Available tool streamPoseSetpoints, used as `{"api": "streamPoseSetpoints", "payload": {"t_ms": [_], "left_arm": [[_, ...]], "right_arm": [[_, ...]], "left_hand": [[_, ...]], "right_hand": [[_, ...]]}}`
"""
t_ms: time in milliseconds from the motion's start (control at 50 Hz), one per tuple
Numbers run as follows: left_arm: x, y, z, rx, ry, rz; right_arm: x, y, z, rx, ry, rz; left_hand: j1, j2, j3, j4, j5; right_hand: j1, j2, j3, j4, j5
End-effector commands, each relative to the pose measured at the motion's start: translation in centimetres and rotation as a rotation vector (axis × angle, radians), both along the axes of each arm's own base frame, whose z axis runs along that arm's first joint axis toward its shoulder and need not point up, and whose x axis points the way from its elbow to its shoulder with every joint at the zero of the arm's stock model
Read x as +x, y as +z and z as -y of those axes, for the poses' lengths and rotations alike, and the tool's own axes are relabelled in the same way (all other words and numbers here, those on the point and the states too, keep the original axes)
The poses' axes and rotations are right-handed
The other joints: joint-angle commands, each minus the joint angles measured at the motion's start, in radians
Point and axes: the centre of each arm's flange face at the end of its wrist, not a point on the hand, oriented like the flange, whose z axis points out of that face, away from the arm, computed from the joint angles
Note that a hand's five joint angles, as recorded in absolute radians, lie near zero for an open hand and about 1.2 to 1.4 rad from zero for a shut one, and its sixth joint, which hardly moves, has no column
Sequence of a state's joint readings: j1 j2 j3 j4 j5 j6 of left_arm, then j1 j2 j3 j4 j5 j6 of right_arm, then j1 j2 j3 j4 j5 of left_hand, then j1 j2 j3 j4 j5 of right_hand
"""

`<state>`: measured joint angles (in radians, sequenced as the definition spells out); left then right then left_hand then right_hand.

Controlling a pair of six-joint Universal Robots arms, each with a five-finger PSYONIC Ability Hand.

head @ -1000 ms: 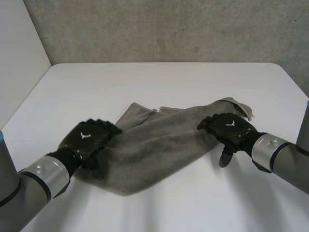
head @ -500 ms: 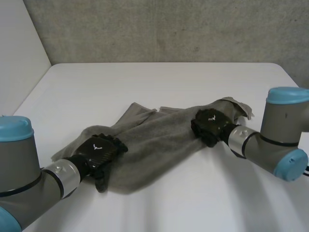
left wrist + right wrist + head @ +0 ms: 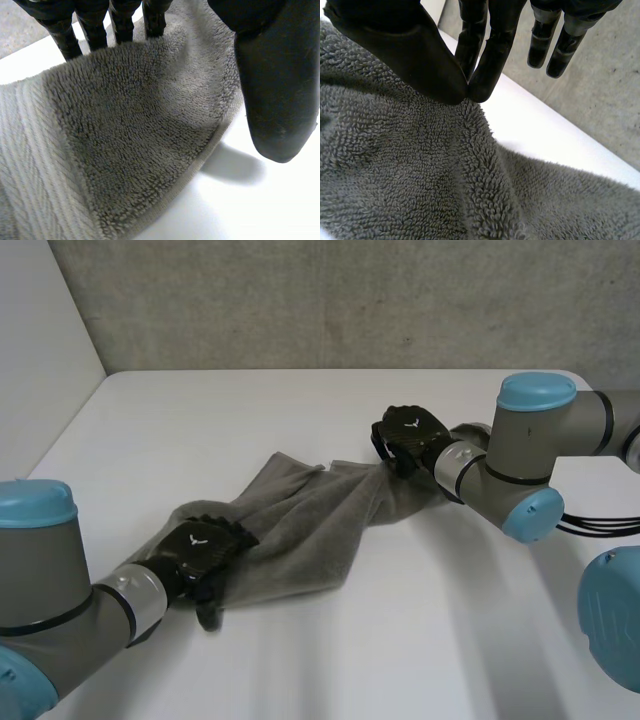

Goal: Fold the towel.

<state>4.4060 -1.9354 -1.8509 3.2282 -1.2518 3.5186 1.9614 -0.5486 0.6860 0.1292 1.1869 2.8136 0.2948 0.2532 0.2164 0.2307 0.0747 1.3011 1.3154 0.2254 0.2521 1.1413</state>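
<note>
A grey towel (image 3: 300, 530) lies bunched in a long band across the white table (image 3: 250, 410). My left hand (image 3: 200, 548) rests on its near left end. In the left wrist view its fingers (image 3: 92, 25) lie straight on the towel (image 3: 135, 125) and the thumb (image 3: 275, 75) stands apart, off the towel's edge over bare table. My right hand (image 3: 412, 430) is at the towel's far right end. In the right wrist view the thumb (image 3: 410, 45) and fingers pinch a raised ridge of the towel (image 3: 420, 175).
A grey wall (image 3: 350, 300) stands behind the table and a white panel (image 3: 40, 360) closes its left side. My right arm's elbow (image 3: 530, 450) reaches over the table's right part. Bare table lies in front of and behind the towel.
My right hand has shut on the towel's right end and carried it back and to the left, bunching the cloth. The left hand has shifted slightly and stays flat on the left end.
</note>
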Motion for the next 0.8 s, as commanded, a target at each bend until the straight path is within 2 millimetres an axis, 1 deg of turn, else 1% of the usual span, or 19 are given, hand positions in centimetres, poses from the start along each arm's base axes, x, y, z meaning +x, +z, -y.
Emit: {"api": "streamPoseSetpoints", "payload": {"t_ms": [20, 80, 200, 260, 300, 360, 400, 420, 500, 580, 680, 800], "left_arm": [[-0.4, -0.8, -0.4, 0.071, 0.026, -0.048], [-0.9, -0.8, -0.9, 0.077, 0.011, -0.055], [-1.4, -0.5, -1.2, 0.069, 0.001, -0.079], [-1.7, -0.4, -0.9, 0.062, 0.014, -0.109], [-2.2, -0.1, -0.5, 0.048, 0.028, -0.153], [-2.4, 0.0, -0.4, 0.048, 0.042, -0.172], [-3.0, -0.3, -0.3, 0.063, 0.064, -0.194], [-3.0, -0.3, -0.3, 0.063, 0.064, -0.194], [-4.1, -0.6, -0.9, 0.071, 0.063, -0.202], [-4.7, -0.5, -1.3, 0.054, 0.046, -0.208], [-6.3, 0.0, -2.1, -0.007, 0.008, -0.233], [-7.0, -0.2, -2.8, -0.009, -0.014, -0.23]], "right_arm": [[-0.4, -0.2, 0.1, 0.016, -0.018, 0.002], [-0.4, -0.1, 0.3, 0.019, -0.037, 0.016], [-0.2, -0.3, 0.9, 0.037, -0.054, 0.06], [0.0, -0.4, 1.2, 0.029, -0.06, 0.061], [0.0, -0.5, 1.2, 0.03, -0.06, 0.063], [0.0, -0.7, 1.2, 0.032, -0.062, 0.061], [-0.1, -0.8, 1.2, 0.037, -0.062, 0.059], [-0.1, -0.8, 1.1, 0.041, -0.062, 0.058], [-0.1, -0.9, 0.9, 0.046, -0.061, 0.055], [-0.2, -1.0, 0.6, 0.06, -0.054, 0.051], [-0.2, -1.1, 0.4, 0.069, -0.054, 0.047], [-0.4, -1.3, 0.5, 0.074, -0.058, 0.045]], "left_hand": [[-0.005, 0.037, -0.042, -0.056, 0.041], [-0.008, 0.034, -0.042, -0.056, 0.038], [-0.008, 0.034, -0.042, -0.056, 0.038], [-0.005, 0.037, -0.042, -0.056, 0.041], [0.001, 0.042, -0.042, -0.056, 0.046], [0.021, 0.063, -0.042, -0.056, 0.067], [0.033, 0.075, -0.042, -0.056, 0.079], [0.033, 0.075, -0.042, -0.056, 0.079], [0.036, 0.078, -0.042, -0.056, 0.082], [0.036, 0.078, -0.042, -0.056, 0.082], [0.042, 0.084, -0.042, -0.056, 0.088], [0.063, 0.104, -0.042, -0.056, 0.108]], "right_hand": [[0.095, 0.081, -0.051, -0.078, 0.08], [0.095, 0.081, -0.051, -0.078, 0.08], [0.095, 0.081, -0.051, -0.078, 0.08], [0.095, 0.081, -0.051, -0.078, 0.08], [0.095, 0.081, -0.051, -0.078, 0.08], [0.095, 0.081, -0.051, -0.078, 0.08], [0.095, 0.081, -0.051, -0.078, 0.08], [0.095, 0.081, -0.051, -0.078, 0.08], [0.095, 0.081, -0.051, -0.078, 0.08], [0.095, 0.081, -0.051, -0.078, 0.08], [0.095, 0.081, -0.051, -0.078, 0.08], [0.095, 0.081, -0.051, -0.078, 0.08]]}}
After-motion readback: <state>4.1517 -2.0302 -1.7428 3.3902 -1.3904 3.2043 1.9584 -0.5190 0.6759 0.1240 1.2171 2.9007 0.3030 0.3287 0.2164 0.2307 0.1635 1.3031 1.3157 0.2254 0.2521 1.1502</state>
